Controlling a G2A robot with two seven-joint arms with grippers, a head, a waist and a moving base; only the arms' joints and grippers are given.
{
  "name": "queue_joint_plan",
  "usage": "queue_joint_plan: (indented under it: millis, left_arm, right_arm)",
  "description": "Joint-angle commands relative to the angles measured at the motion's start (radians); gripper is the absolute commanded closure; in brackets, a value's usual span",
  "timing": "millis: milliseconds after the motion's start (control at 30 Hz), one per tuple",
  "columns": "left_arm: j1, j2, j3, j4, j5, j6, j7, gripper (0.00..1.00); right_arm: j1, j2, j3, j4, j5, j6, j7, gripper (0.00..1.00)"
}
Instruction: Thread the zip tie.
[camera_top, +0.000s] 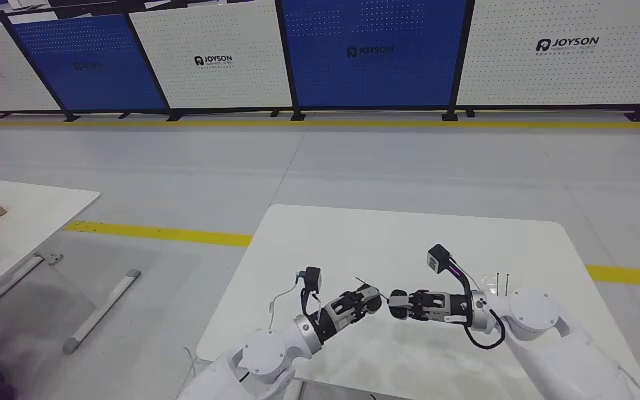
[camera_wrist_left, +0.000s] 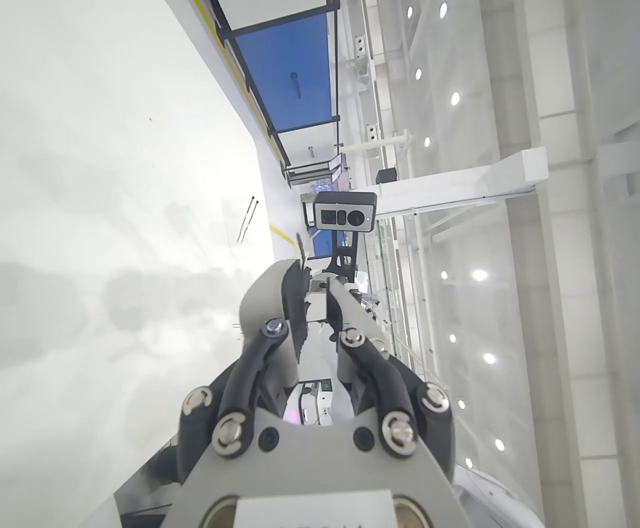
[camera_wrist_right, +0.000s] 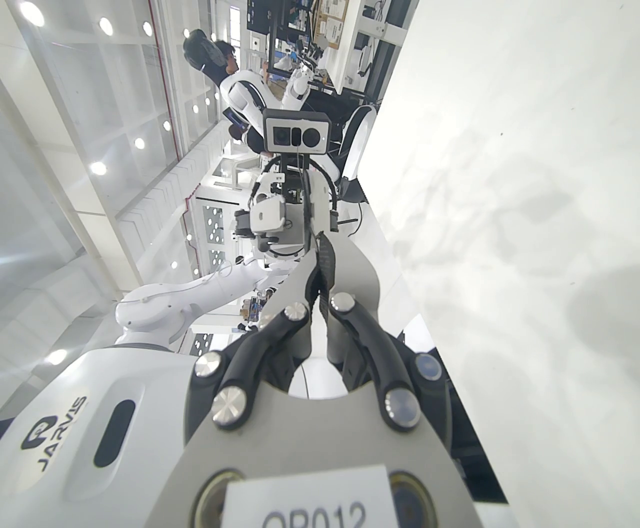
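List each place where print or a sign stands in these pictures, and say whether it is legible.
Logos on the wall panels: legible on three, faint on the fourth.
Lettering on an arm's white shell: legible.
Label at the base of the right claw: legible, partly cut off.
Green sign behind the left claw: too small.

From above, the zip tie (camera_top: 365, 283) is a hair-thin line, too small to tell head from tip. The right gripper (camera_wrist_right: 317, 250) hides the part it pinches. The spare ties (camera_top: 497, 281), far right on the table (camera_top: 300, 250), are too small to count.
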Motion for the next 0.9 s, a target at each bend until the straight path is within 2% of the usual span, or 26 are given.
queue_joint_plan:
  millis: [0, 200, 267, 300, 333, 367, 467, 700, 867]
  left_arm:
    - [-0.001, -0.001, 0.000, 0.001, 0.002, 0.001, -0.001, 1.00]
    - [-0.002, -0.004, 0.002, 0.006, 0.017, -0.002, -0.003, 0.99]
    - [-0.003, -0.006, 0.003, 0.010, 0.025, 0.003, -0.004, 0.80]
    - [-0.004, -0.006, 0.004, 0.012, 0.031, 0.005, -0.003, 0.65]
    - [-0.004, -0.007, 0.005, 0.013, 0.034, 0.007, -0.001, 0.57]
    - [-0.005, -0.008, 0.006, 0.014, 0.035, 0.007, -0.001, 0.55]
    - [-0.007, -0.010, 0.007, 0.018, 0.032, 0.008, 0.000, 0.56]
    - [-0.009, -0.014, 0.006, 0.025, 0.025, 0.001, -0.006, 0.72]
    - [-0.010, -0.017, 0.005, 0.032, 0.024, -0.004, -0.010, 0.79]
  right_arm:
    - [0.000, 0.000, 0.000, 0.000, 0.000, 0.000, 0.000, 1.00]
    - [0.000, 0.000, 0.000, 0.000, 0.000, 0.000, 0.000, 1.00]
    - [0.000, 0.000, 0.000, 0.000, 0.000, 0.000, 0.000, 1.00]
    - [0.000, 0.000, 0.000, 0.000, 0.000, 0.000, 0.000, 1.00]
    - [0.000, 0.000, 0.000, 0.000, 0.000, 0.000, 0.000, 1.00]
    - [0.000, 0.000, 0.000, 0.000, 0.000, 0.000, 0.000, 1.00]
    - [0.000, 0.000, 0.000, 0.000, 0.000, 0.000, 0.000, 1.00]
    - [0.000, 0.000, 0.000, 0.000, 0.000, 0.000, 0.000, 1.00]
    - [0.000, 0.000, 0.000, 0.000, 0.000, 0.000, 0.000, 1.00]
